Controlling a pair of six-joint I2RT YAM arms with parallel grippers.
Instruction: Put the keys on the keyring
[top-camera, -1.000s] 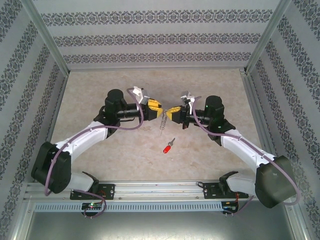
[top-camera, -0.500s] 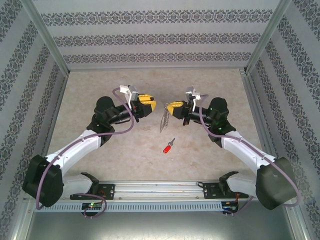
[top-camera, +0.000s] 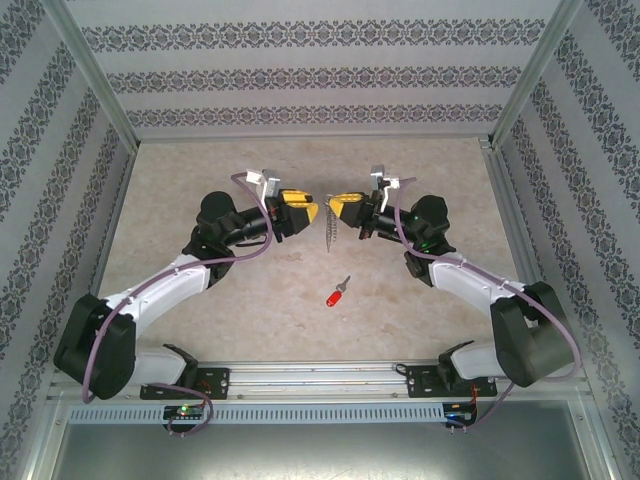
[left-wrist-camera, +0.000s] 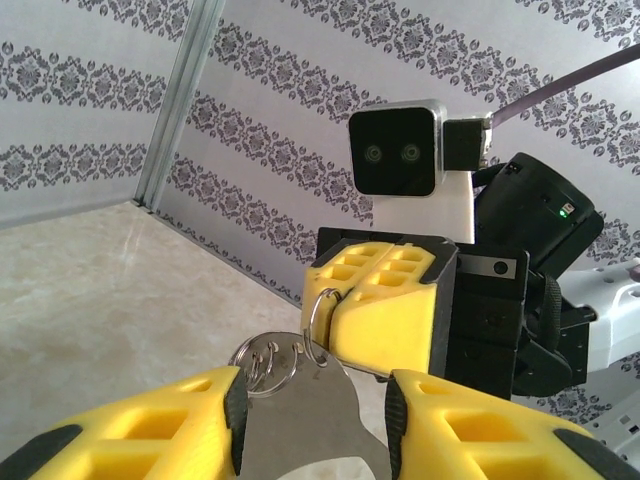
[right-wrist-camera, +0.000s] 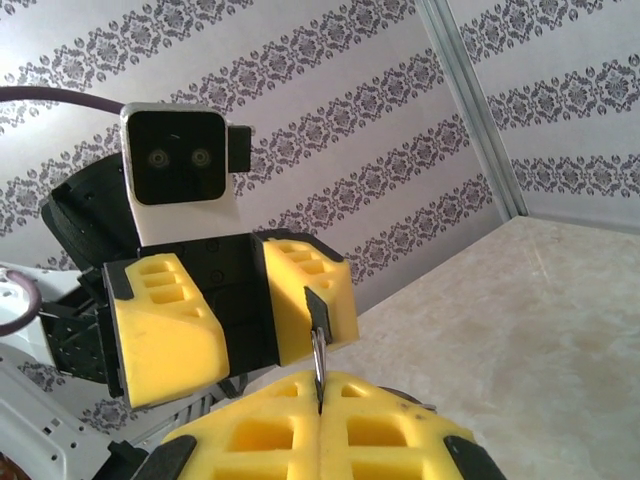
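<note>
As keyring (top-camera: 328, 232) hangs from right gripper (top-camera: 336, 207), key (top-camera: 338, 291) shaft points down

Top external: high, behind arm bases, tilted down and forward across table (top-camera: 180, 170) toward patterned back wall (top-camera: 320, 70); far off, takes in whole workspace.
Left wrist: close, near level, sights along own yellow fingers (left-wrist-camera: 130, 430) straight at right gripper (left-wrist-camera: 345, 320) and right wrist camera (left-wrist-camera: 395, 150).
Right wrist: mirror of that, facing left gripper (right-wrist-camera: 250, 330).
All three views share keyring (top-camera: 328, 230) hanging between both grippers above table middle.
</note>
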